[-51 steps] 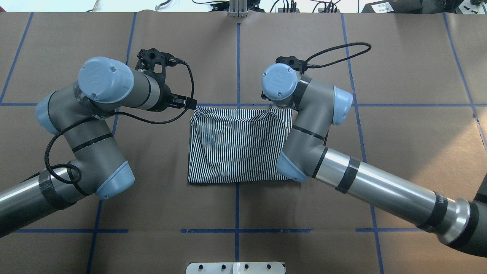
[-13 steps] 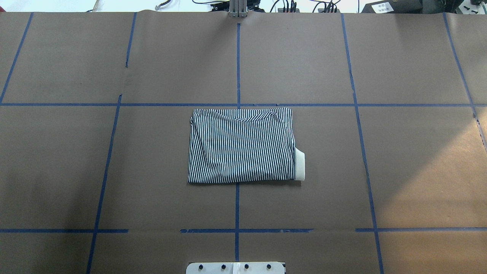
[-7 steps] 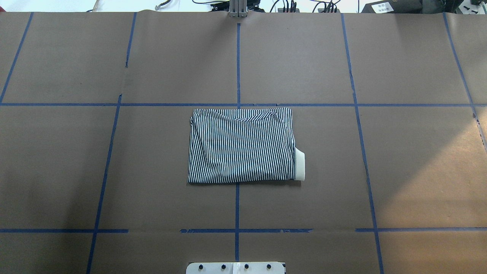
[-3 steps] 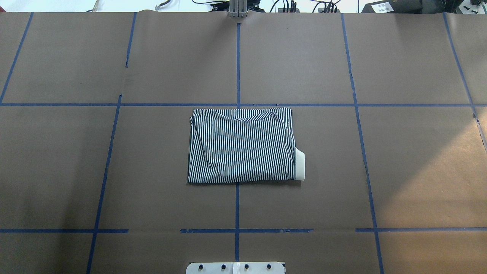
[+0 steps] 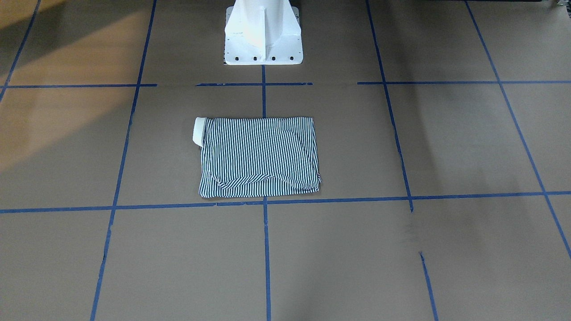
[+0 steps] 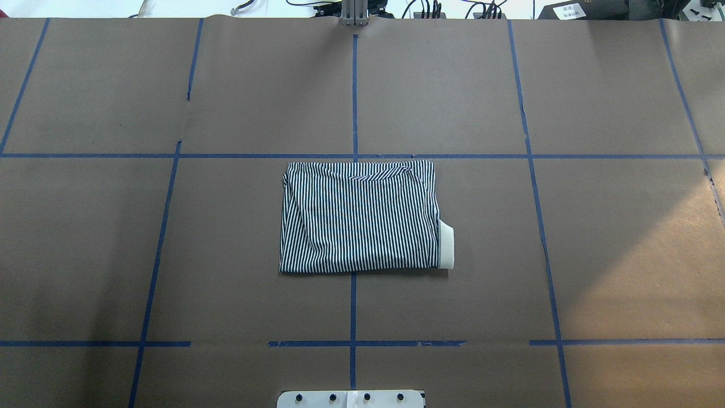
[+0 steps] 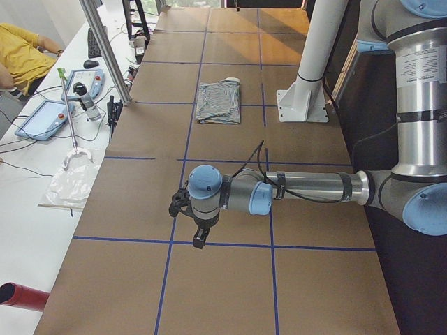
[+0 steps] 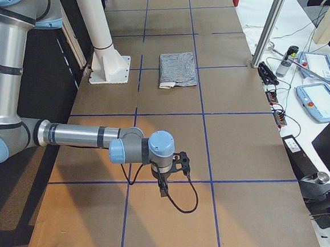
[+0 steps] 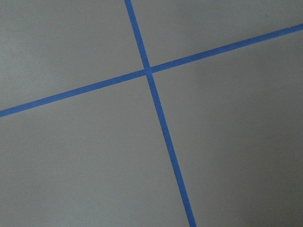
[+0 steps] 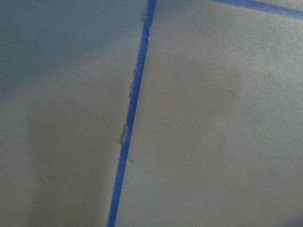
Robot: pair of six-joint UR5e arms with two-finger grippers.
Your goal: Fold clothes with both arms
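**Folded striped shirt lies alone mid-worktop, both arms parked off to the ends**

The navy-and-white striped polo shirt [image 6: 357, 218] lies at the centre of the overhead frame as a flat, roughly rectangular packet on the brown paper-covered worktop [image 6: 113, 238]. Its upper edge runs just beside the horizontal blue tape line [image 6: 255, 156], and the packet straddles the vertical centre line. The stripes run mostly straight from top to bottom. Along the upper edge a folded flap turns them diagonal, and a soft crease curves down the left side. At the lower right corner a cream band of fabric [image 6: 447, 246] sticks out past the striped edge. In the front-facing frame the same band [image 5: 198, 130] shows at the packet's upper left, with the white pedestal base [image 5: 263, 31] above it at the top centre.

Nothing touches the shirt. In the left side view the grey-and-silver left arm [image 7: 307, 187] reaches across the lower middle of the frame. Its black left end effector [image 7: 199, 239] points down over the paper, well apart from the shirt [image 7: 218, 102] at upper centre. In the right side view the right end effector [image 8: 162, 185] hangs likewise, far from the shirt [image 8: 178, 69]. Whether either end effector's fingers are spread or pressed together cannot be told. Both wrist views show only brown paper and blue tape.
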